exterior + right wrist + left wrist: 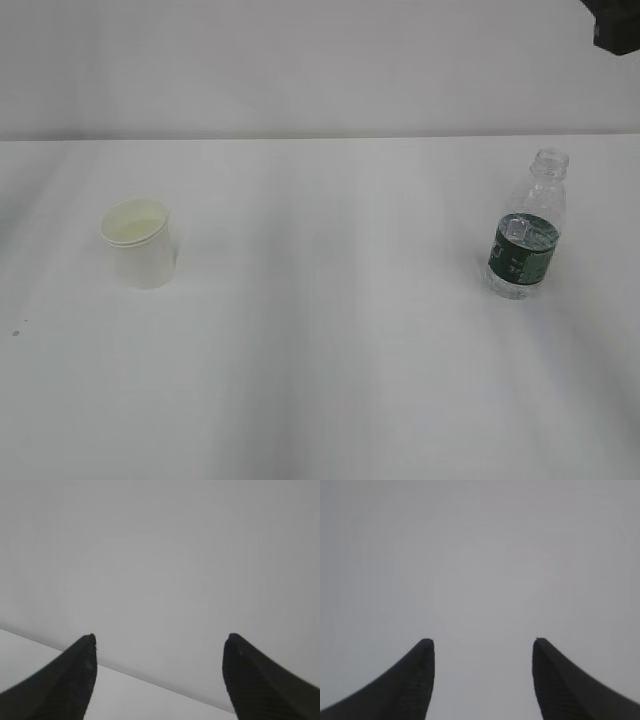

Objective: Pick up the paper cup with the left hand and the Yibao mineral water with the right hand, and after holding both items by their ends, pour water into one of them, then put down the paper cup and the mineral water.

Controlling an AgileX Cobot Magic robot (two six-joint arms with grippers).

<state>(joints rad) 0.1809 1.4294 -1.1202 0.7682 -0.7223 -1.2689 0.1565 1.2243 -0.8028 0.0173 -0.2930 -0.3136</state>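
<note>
White counter (320,380) carries the paper cup (140,243), with the capless Yibao mineral water (526,240) well to its right. Your left gripper (482,680) and right gripper (159,677) gape empty; a clumsy grasp risks spillage.

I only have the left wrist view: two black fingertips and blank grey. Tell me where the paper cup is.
Observer: The paper cup stands upright on the left of the white table, seen from the exterior view.
Operator: Report the bottle.
Observer: The Yibao mineral water stands upright on the right, capless, well apart from the cup.
Operator: Give me the right hand.
Observer: The right hand is open and holds nothing; its camera shows only a plain wall and a strip of table edge.
Operator: And mine, from outside.
Observer: The left hand does not show in the exterior view; nothing is near the cup.
</note>
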